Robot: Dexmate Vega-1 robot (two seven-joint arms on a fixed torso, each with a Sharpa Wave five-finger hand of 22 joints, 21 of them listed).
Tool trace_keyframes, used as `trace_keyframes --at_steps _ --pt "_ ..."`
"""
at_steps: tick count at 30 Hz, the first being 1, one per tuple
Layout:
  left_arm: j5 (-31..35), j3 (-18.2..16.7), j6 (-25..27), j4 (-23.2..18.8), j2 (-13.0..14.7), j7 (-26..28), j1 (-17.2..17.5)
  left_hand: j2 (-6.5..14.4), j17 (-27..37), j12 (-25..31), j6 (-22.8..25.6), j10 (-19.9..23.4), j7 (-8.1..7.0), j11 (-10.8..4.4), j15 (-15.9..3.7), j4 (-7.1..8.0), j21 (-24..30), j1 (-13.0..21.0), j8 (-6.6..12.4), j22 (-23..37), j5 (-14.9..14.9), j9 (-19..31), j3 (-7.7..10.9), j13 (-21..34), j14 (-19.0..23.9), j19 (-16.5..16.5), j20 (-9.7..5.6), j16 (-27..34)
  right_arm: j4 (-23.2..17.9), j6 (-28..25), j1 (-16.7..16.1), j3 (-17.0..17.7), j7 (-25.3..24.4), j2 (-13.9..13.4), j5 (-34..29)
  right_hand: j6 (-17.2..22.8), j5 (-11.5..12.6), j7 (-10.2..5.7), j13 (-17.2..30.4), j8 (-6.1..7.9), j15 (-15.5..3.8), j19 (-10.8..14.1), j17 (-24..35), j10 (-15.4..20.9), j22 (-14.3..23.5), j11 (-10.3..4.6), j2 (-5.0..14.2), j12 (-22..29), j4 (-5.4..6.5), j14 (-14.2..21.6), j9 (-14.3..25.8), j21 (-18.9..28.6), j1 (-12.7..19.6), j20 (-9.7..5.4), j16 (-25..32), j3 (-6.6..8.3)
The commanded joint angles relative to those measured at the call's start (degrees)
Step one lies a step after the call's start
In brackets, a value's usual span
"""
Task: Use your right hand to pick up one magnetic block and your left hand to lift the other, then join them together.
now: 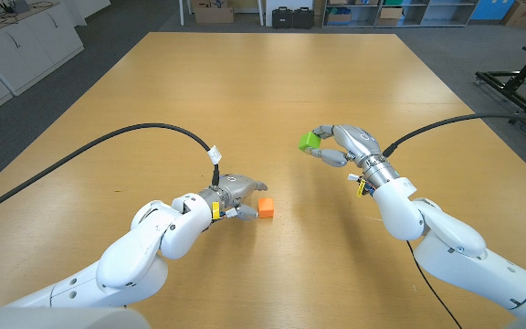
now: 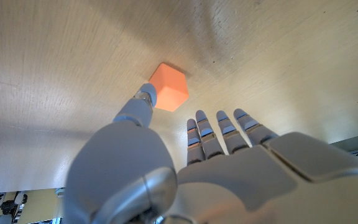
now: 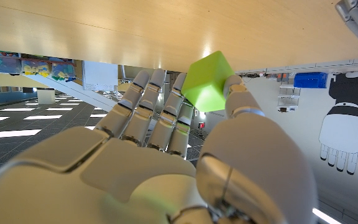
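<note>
- No readable writing on either block. Small yellow tags sit at both wrists in the head view; print too small to read.
- Blocks counted: two, one orange, one green.
- Green magnetic block [image 1: 310, 140] is off the wooden table [image 1: 263, 82], pinched between thumb and fingers of the right hand [image 1: 347, 144], raised right of table centre.
- Right wrist view gives the grasp up close: green block [image 3: 207, 81] sits against the thumb tip, the other fingers [image 3: 143, 106] alongside it. The right hand [image 3: 166, 155] is grasping the block.
- Orange magnetic block [image 1: 266, 207] lies on the table, left of centre, well apart from the green one.
- Left hand [image 1: 231, 195] is low at the table; in the head view its fingertips are at the orange block.
- Left wrist view: the thumb tip [image 2: 143, 98] touches the orange block [image 2: 169, 87]; the other fingers [image 2: 225, 134] are extended, apart from the block. Left hand [image 2: 229, 168] is released, grasping nothing.
- Black cables, three: a thick one per forearm, a thinner one below the right forearm, head view.
</note>
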Motion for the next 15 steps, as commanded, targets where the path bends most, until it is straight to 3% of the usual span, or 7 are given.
trace_keyframes --at_steps 1,15 --pt "2.65 0.70 -1.13 1.18 -2.35 -1.62 0.23 0.15 0.11 0.54 0.11 0.67 0.26 0.17 -3.73 0.02 -0.44 -0.15 -0.11 0.12 -0.09 0.13 -0.15 0.20 -0.23 -0.60 -1.16 0.29 -0.57 -0.29 -1.00 0.54 -0.49 -0.31 0.10 6.68 0.25 -6.12 0.29 0.33 -3.06 0.09 0.16 3.05 0.11 -2.41 3.10 0.12 0.10 0.39 0.14 0.50 2.78 -2.61 -0.13 0.37" --pt "5.97 1.82 -3.03 2.87 -5.03 -3.68 0.00 0.26 0.09 0.74 0.38 0.91 0.63 0.90 -3.72 -0.04 -0.40 -0.08 -0.03 0.09 -0.06 0.12 -0.28 0.16 -0.08 -0.86 -1.13 0.42 -1.17 -0.32 -2.31 1.44 -0.77 -0.63 0.36 6.68 0.24 -6.06 0.34 0.30 -3.08 0.10 0.18 3.10 0.11 -2.41 3.11 0.07 0.10 0.43 0.14 0.57 2.80 -2.59 -0.19 0.35"
